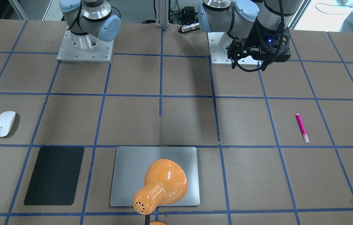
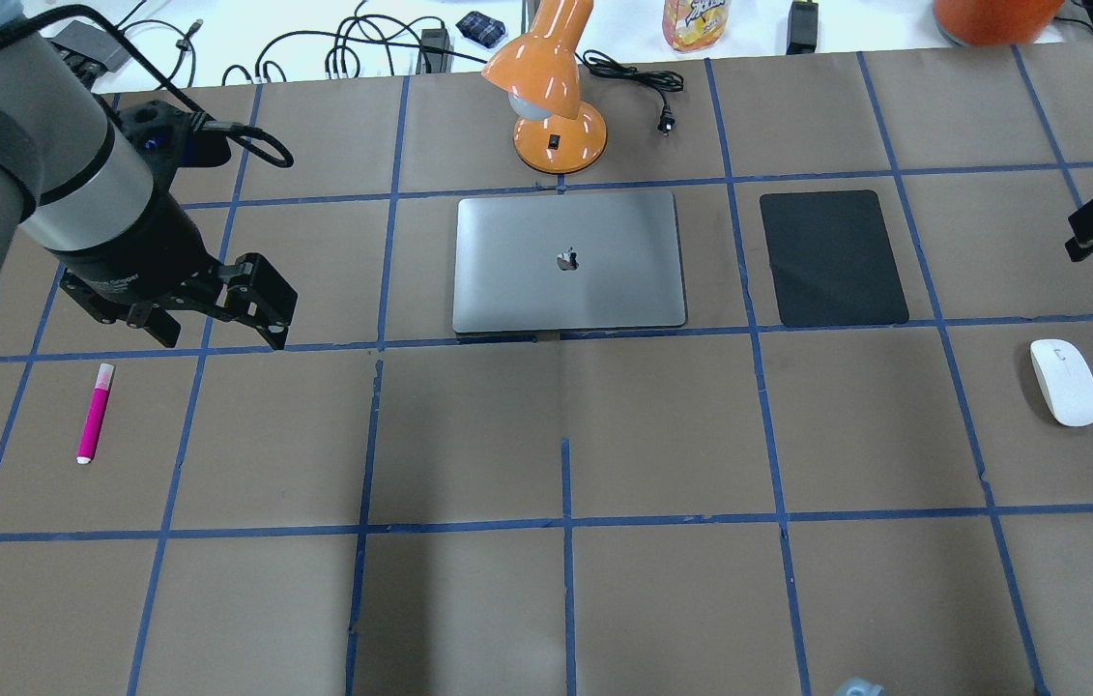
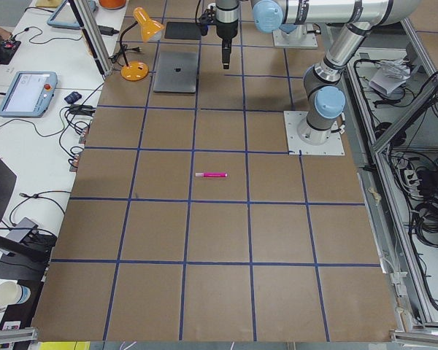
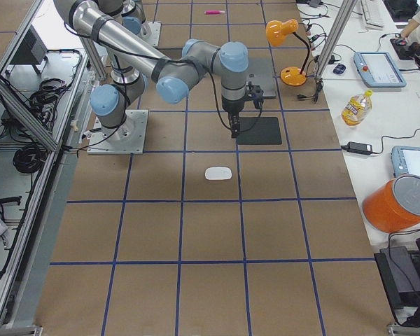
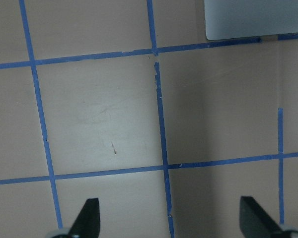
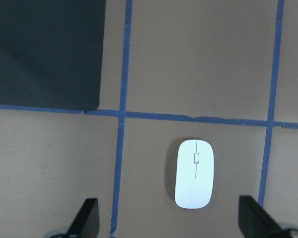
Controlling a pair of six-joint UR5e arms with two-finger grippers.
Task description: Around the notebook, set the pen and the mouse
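1. Magenta pen (image 2: 94, 413) lies flat on the brown tabletop (image 2: 662, 435) at far left, well apart from the notebook.
2. My left tool (image 2: 220, 338) hangs between pen and notebook, fingers spread apart, empty.
3. Silver notebook (image 2: 527, 280) sits centre, with a black mat (image 2: 833, 257) near its right.
4. White mouse (image 2: 1065, 382) lies far right, near my right tool (image 6: 169, 220), whose fingers are spread wide and hold nothing.

Notebook (image 2: 527, 266) bore an apple-shaped logo (image 2: 566, 259) at lid centre. Far-edge bottle (image 2: 696, 21) carried lettering, too blurred to read. Nothing else legible.
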